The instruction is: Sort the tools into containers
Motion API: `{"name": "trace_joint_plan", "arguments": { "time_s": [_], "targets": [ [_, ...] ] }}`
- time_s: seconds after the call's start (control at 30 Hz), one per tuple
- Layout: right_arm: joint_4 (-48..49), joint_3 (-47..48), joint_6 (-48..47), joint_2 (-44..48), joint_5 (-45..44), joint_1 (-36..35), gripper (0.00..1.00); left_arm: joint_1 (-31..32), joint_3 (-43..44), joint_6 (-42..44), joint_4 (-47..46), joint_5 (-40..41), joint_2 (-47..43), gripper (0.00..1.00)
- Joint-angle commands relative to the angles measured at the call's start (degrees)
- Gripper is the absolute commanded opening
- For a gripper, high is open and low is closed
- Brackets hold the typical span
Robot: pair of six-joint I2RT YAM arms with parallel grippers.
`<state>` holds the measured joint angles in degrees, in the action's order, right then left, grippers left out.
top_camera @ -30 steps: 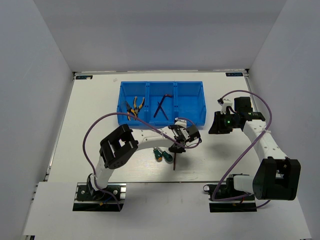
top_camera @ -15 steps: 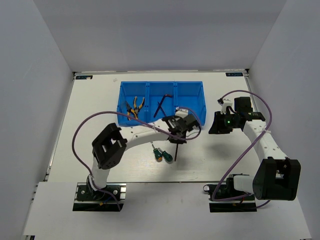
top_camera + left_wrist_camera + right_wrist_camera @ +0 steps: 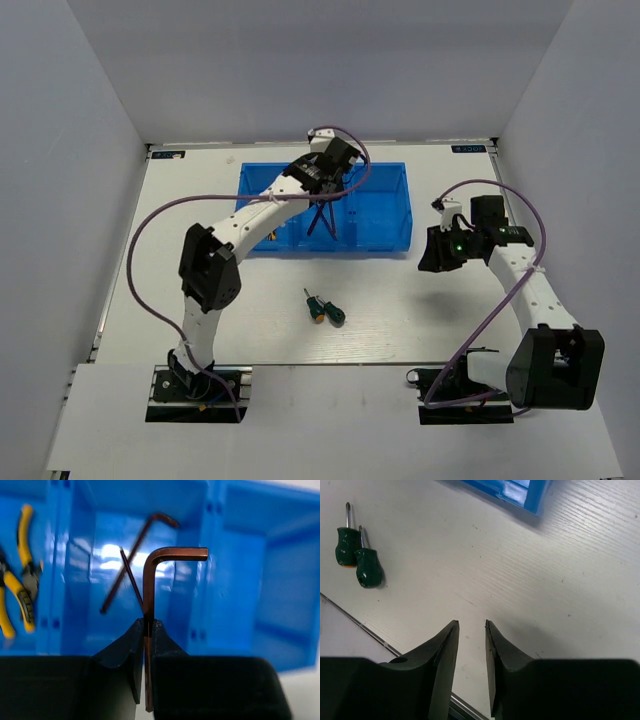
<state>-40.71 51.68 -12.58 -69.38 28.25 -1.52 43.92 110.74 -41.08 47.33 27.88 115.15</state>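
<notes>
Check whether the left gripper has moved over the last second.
Yes. The left gripper, shut on a hex key, moved up the top view, from beside the green screwdrivers to above the blue bin's middle compartment.

Left pincer [image 3: 145, 623] tight, right [image 3: 471, 625] seemingly ajar

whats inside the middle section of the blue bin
Two crossed hex keys lie on its floor. A third hex key hangs above, pinched in the left jaws, hiding part of the floor.
</notes>
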Motion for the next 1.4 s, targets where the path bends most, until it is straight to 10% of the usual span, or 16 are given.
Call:
{"name": "trace_joint_plan", "arguments": {
  "time_s": [0.0, 0.23, 0.43, 0.7, 0.9, 1.0, 1.37],
  "targets": [
    [-2.79, 0.26, -5.70, 1.62, 3.47, -0.33, 0.34, -3.31, 8.25, 4.51, 2.41, 2.62, 5.15, 0.00],
    [-3.67, -0.53, -9.39, 2.68, 6.29, -0.68, 0.39, -6.30, 18.64, 8.74, 3.91, -1.95, 16.68, 0.07],
    [-6.13, -2.28, -15.96, 2.06, 13.23, -3.66, 0.51, -6.92, 14.77, 9.35, 1.01, -4.93, 16.25, 0.50],
    [-2.72, -2.38, -19.51, 0.23, 9.02, -16.13, 0.59, -5.51, 13.11, 11.55, 0.92, -4.94, 3.98, 0.68],
    [3.09, -1.15, -13.97, -4.00, 3.22, -31.60, 0.73, -3.76, -18.58, 6.37, -3.38, -8.36, -21.68, 0.69],
    [5.28, -0.70, -9.76, -8.13, -0.47, -38.37, 0.74, -3.76, -38.69, 1.02, -2.86, -9.68, -36.28, 0.87],
    [11.62, 5.00, 1.85, -20.26, -17.96, -52.44, 0.74, -2.61, -53.26, -8.75, 2.33, -9.07, -54.68, 0.87]
  ]
}}
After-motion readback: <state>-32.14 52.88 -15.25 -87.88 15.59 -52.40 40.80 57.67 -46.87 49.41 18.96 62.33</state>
